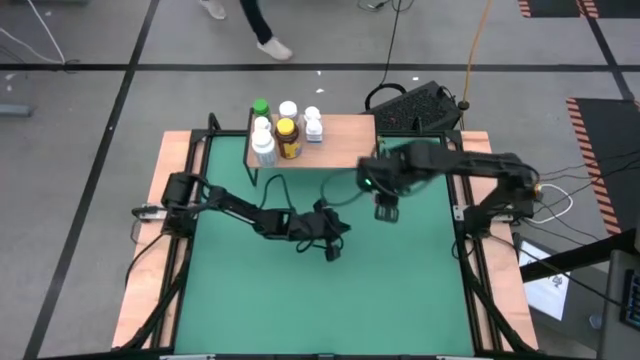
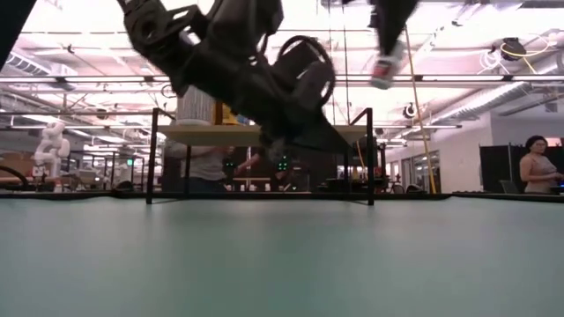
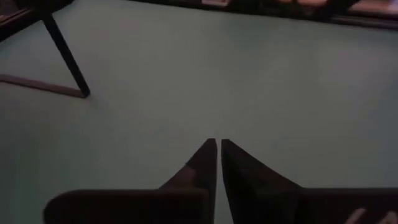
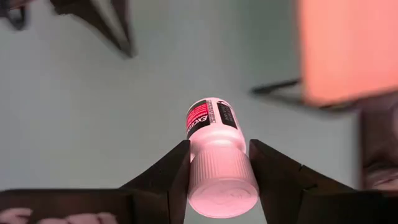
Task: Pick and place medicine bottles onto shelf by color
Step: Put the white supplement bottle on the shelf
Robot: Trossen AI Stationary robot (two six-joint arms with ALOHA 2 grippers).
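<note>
A white medicine bottle with a red and black label (image 4: pixel 211 121) sits in my right gripper (image 4: pixel 219 144), high above the green mat just right of its middle (image 1: pixel 387 208). In the low view this bottle (image 2: pixel 385 66) hangs well above the table. The light-wood shelf (image 1: pixel 340 132) stands at the mat's far edge on thin black legs. Several bottles stand on its left part: a green-capped one (image 1: pixel 261 106), an amber one (image 1: pixel 288 137) and white ones (image 1: pixel 264 148). My left gripper (image 1: pixel 335 250) is shut and empty, low over the mat's middle (image 3: pixel 217 144). My right gripper pinches the white bottle between its two fingers (image 4: pixel 174 168) at the ribbed cap and the neck under it (image 4: pixel 219 163). The fingers come from above, pointing down. The bottle hangs below them, cap end up, slightly tilted and lifted clear of the mat.
A black shelf leg (image 3: pixel 68 59) stands on the mat ahead of my left gripper. A black thing with a curved handle lies beyond the shelf's right end. The shelf's right part (image 1: pixel 350 128) is bare wood. A person (image 2: pixel 533 167) stands in the room beyond the table.
</note>
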